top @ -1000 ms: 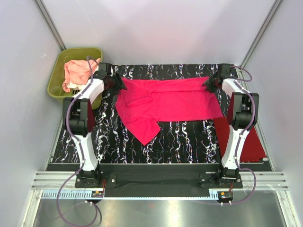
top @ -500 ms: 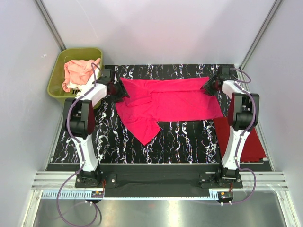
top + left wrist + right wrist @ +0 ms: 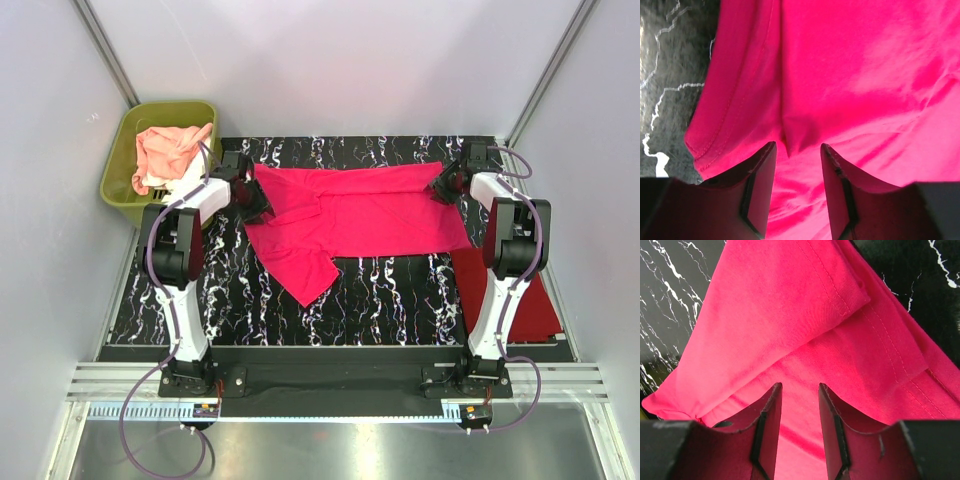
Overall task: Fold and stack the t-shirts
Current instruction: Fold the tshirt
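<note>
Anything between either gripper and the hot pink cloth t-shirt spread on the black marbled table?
Nothing visible. The left gripper and right gripper sit at opposite ends of the hot pink t-shirt, jaws apart, with its cloth lying directly between them.

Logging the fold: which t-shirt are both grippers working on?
The hot pink t-shirt, spread mid-table; the darker red one lies at the right edge, the peach one in the tub.

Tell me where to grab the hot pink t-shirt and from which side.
Take the hot pink t-shirt by the hemmed edges at its left and right ends, left pincer and right pincer each coming down from above. It lies flat and wide across the table, so those stitched, doubled edges look easiest to pinch.
</note>
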Tool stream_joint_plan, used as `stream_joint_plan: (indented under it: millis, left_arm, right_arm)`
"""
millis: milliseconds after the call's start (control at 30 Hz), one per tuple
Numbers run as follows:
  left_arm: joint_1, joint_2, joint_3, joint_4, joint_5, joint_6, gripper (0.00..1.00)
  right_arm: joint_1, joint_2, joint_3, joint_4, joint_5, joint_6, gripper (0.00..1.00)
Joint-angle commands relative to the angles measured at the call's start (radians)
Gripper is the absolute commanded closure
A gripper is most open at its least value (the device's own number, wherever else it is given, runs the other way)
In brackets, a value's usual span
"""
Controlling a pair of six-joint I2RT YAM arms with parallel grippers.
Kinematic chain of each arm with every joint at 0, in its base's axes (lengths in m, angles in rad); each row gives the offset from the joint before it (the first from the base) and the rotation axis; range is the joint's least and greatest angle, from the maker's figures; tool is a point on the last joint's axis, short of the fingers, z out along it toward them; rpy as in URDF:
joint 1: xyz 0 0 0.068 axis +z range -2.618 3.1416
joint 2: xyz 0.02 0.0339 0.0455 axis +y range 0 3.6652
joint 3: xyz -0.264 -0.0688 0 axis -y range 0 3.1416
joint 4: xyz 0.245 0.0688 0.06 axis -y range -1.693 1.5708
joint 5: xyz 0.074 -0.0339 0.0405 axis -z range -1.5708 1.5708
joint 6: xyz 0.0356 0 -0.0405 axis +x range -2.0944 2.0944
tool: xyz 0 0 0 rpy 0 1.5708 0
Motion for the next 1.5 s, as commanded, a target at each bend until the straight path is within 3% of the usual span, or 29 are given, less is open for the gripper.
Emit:
stream_joint_plan:
  millis: [0, 100, 333, 467, 800, 1467]
  left_arm:
    - [-0.005, -0.006, 0.017, -0.003, -0.013, -0.023, 0.54]
    - [-0.005, 0.022, 0.032, 0.005, 0.002, -0.021, 0.57]
    - [-0.007, 0.04, 0.055, 0.014, 0.035, -0.018, 0.76]
    - [-0.008, 0.024, 0.066, 0.002, 0.027, 0.002, 0.99]
    - [-0.033, -0.111, -0.008, 0.002, 0.061, -0.05, 1.0]
    - [-0.042, -0.147, -0.058, -0.006, 0.082, -0.093, 1.0]
  right_arm:
    - [-0.006, -0.065, -0.001, 0.037, -0.017, -0.01, 0.57]
    - [-0.006, -0.066, -0.004, 0.037, -0.023, -0.005, 0.58]
    - [-0.008, -0.073, -0.006, 0.032, -0.02, -0.013, 0.58]
    - [-0.009, -0.074, -0.009, 0.031, -0.023, -0.011, 0.58]
    - [-0.009, -0.073, -0.023, 0.035, -0.036, -0.013, 0.58]
    - [-0.009, -0.063, -0.03, 0.028, -0.045, -0.034, 0.58]
